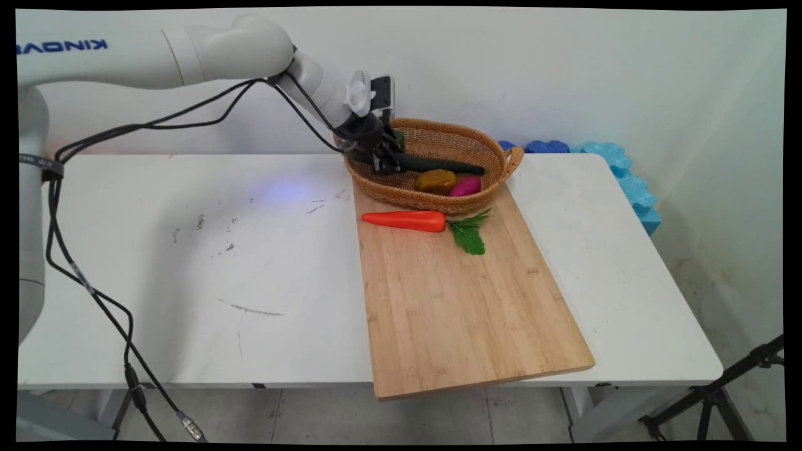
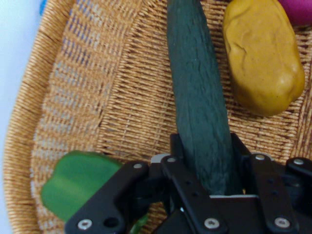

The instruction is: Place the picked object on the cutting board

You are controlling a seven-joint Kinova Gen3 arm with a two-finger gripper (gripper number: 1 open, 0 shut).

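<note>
My black gripper [image 1: 383, 161] reaches into the left end of a wicker basket [image 1: 482, 147] and is shut on a long dark green cucumber [image 1: 438, 166]. In the hand view the cucumber [image 2: 197, 92] runs up from between the fingers [image 2: 176, 146], which press against its sides, and it lies along the basket floor [image 2: 126, 102]. Right of it sit a yellow-brown potato [image 2: 263, 53] and a magenta vegetable [image 2: 297, 10]. A green vegetable [image 2: 78, 183] lies in the basket by the gripper's left side. The potato [image 1: 435, 181] and the magenta vegetable [image 1: 466, 186] sit at the basket's front.
The basket stands on the far end of a bamboo cutting board [image 1: 451, 288] on the white table [image 1: 188, 282]. An orange carrot [image 1: 407, 220] with green leaves [image 1: 468, 235] lies on the board just in front of the basket. Blue foam [image 1: 626, 175] lines the table's far right.
</note>
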